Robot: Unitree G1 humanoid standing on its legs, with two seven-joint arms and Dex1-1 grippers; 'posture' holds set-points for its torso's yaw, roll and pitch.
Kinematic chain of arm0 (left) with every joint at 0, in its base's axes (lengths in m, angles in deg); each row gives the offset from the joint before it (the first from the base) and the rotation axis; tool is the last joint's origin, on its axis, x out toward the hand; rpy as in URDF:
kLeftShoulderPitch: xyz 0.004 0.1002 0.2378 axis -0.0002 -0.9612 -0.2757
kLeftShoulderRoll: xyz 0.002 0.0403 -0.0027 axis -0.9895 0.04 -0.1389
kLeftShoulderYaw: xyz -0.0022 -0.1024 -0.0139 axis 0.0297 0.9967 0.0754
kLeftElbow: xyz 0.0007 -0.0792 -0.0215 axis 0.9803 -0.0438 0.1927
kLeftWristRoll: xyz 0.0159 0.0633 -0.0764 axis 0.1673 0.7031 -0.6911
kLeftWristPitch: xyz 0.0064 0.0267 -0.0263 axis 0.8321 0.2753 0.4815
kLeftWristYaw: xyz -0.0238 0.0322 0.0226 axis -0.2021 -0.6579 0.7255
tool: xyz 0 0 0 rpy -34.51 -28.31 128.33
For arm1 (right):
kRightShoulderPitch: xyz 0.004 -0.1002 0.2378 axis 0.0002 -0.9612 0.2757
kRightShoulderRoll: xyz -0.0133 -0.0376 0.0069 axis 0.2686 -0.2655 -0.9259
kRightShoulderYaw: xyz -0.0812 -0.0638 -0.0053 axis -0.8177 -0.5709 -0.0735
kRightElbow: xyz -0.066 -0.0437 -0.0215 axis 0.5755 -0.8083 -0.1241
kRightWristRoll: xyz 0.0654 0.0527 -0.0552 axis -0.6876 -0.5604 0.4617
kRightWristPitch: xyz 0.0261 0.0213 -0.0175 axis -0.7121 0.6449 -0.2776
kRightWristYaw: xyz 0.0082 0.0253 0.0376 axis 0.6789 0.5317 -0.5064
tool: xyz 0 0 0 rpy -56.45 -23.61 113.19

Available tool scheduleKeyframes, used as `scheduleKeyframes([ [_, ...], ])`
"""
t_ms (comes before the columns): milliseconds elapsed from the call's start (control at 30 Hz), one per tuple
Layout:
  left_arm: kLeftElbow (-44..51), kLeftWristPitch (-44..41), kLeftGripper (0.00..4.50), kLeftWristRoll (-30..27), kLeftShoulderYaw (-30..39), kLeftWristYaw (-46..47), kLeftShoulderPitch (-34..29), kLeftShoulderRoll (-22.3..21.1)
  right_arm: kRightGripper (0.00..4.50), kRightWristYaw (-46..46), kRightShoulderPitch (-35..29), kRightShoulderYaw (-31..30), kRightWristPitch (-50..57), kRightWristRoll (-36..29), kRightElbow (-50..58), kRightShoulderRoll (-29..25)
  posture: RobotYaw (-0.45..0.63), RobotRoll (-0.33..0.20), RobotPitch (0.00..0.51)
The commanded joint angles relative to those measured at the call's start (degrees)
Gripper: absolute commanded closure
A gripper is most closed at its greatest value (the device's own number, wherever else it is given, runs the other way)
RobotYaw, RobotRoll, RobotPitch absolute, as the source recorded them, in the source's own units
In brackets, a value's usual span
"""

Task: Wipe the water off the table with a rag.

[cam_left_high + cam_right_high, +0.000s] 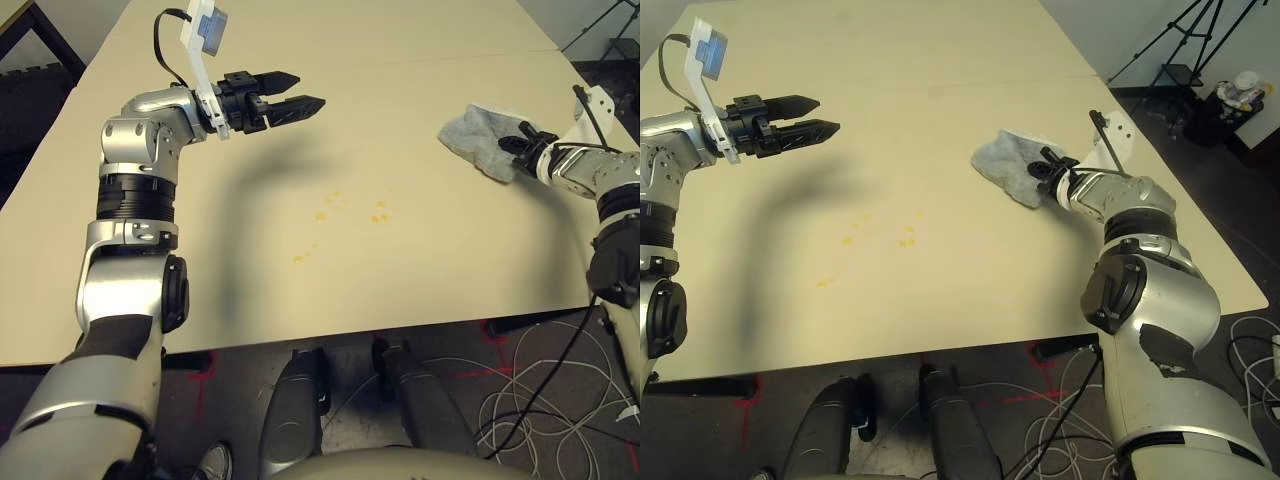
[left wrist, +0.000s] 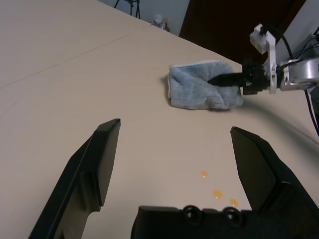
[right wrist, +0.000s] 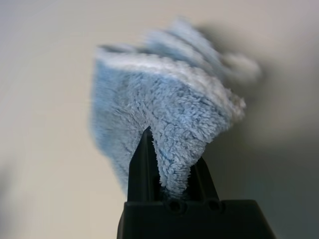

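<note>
Got my right gripper (image 1: 1048, 172) pinched on the fuzzy grey-blue rag (image 1: 1008, 160) at the pale beige bench's (image 1: 420, 280) right side; left gripper (image 1: 292, 106) wide, idle. Next: drag it onto the tiny yellowish-orange droplets (image 1: 335, 208) mid-bench.

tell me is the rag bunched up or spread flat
Bunched up. The right gripper is shut on a fold of the rag, and the cloth is crumpled on the table.

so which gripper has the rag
The right gripper, shut on the rag. The left gripper is open, holding nothing.
</note>
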Motion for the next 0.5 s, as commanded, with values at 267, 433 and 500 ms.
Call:
scheduleKeyframes([
  [267, -5.58, 3.12, 0.00, 0.87, -0.78, -1.12, 3.85, -0.11, 4.49, 16.42, -11.15, 9.83, 41.95, -18.62, 54.93, 25.16, 0.00, 0.000, 0.196],
  [433, -6.95, 3.60, 0.00, 1.34, -1.15, -2.39, 4.91, -1.41, 4.49, 26.78, -18.45, 14.27, 53.53, -23.98, 73.45, 43.52, -0.02, 0.000, 0.202],
  [500, -7.25, 3.68, 0.00, 1.43, -1.33, -2.67, 5.16, -1.71, 4.49, 30.45, -20.59, 13.20, 53.53, -27.76, 74.85, 46.61, -0.01, 0.000, 0.205],
])
